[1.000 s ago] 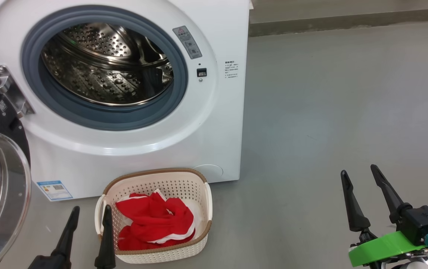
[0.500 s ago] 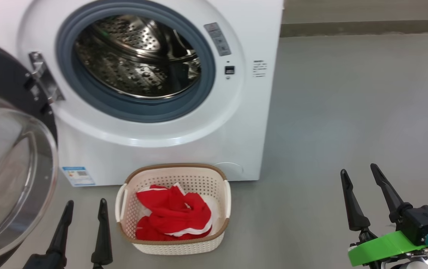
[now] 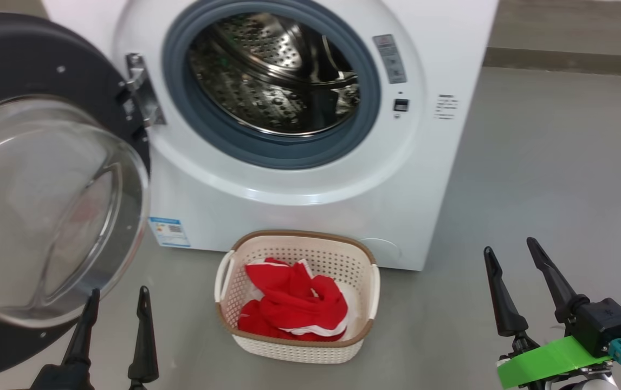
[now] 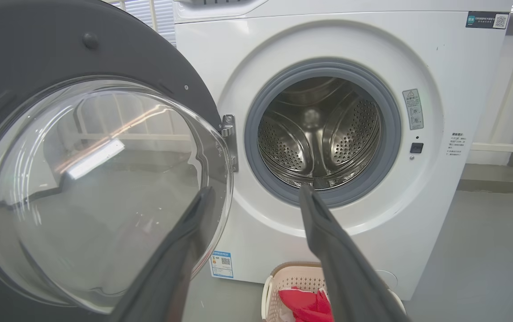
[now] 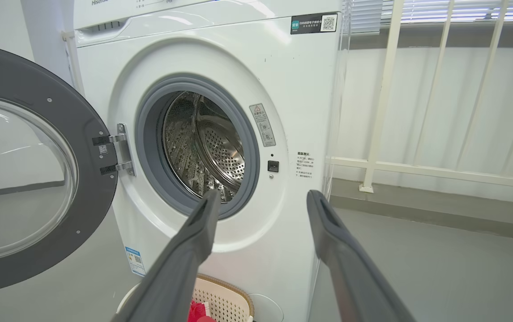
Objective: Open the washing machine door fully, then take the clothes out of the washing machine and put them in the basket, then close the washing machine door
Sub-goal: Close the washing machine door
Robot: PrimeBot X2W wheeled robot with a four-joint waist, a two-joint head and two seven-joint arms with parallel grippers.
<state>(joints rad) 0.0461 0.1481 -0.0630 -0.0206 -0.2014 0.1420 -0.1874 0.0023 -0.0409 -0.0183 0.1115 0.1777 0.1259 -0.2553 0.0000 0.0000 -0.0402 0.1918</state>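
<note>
The white washing machine (image 3: 299,206) stands with its steel drum (image 3: 272,70) bare. Its black door (image 3: 23,59) with the clear glass bowl (image 3: 45,206) hangs swung wide to the left on its hinge. In front of the machine, the cream basket (image 3: 295,346) holds the red clothes (image 3: 294,303). At the lower left, just below the door's glass, my left gripper (image 3: 118,292) is open and holds nothing. My right gripper (image 3: 508,244) is open at the lower right over bare floor. The door (image 4: 59,40), drum (image 4: 319,134), basket (image 4: 283,279) and clothes (image 4: 303,304) show between the left fingers.
Grey floor (image 3: 549,162) spreads to the right of the machine. In the right wrist view a white railing (image 5: 417,170) and a low ledge run behind the washing machine (image 5: 220,53), with the door (image 5: 28,80) at left and the basket (image 5: 220,299) at the bottom.
The head camera has swung left, so the machine and basket sit further right in view and more of the door shows. Both grippers stay open and low.
</note>
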